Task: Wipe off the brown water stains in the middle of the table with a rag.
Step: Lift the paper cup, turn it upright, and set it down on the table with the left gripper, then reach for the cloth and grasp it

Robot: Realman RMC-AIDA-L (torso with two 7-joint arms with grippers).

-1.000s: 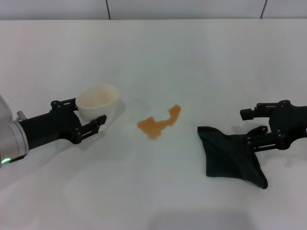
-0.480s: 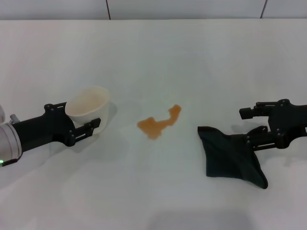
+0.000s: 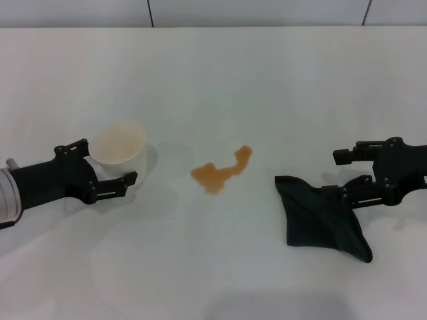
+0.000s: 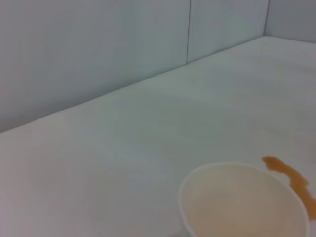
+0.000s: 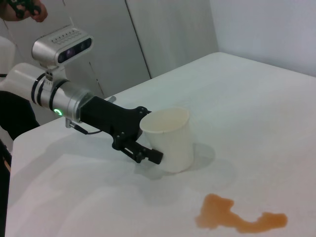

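In the middle of the white table lay the brown water stains, an irregular orange-brown blotch. Well to the robot's right of it the rag lay flat, dark and crumpled, with the right gripper at its edge, fingers spread apart and the lower one hovering above the cloth. On the robot's left, the left gripper stood with its jaws apart around a whitish cup, which sat upright on the table near the blotch.

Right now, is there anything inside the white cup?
The cup looks empty: only its pale inside shows. Its very bottom is out of view. The left gripper sits around it.
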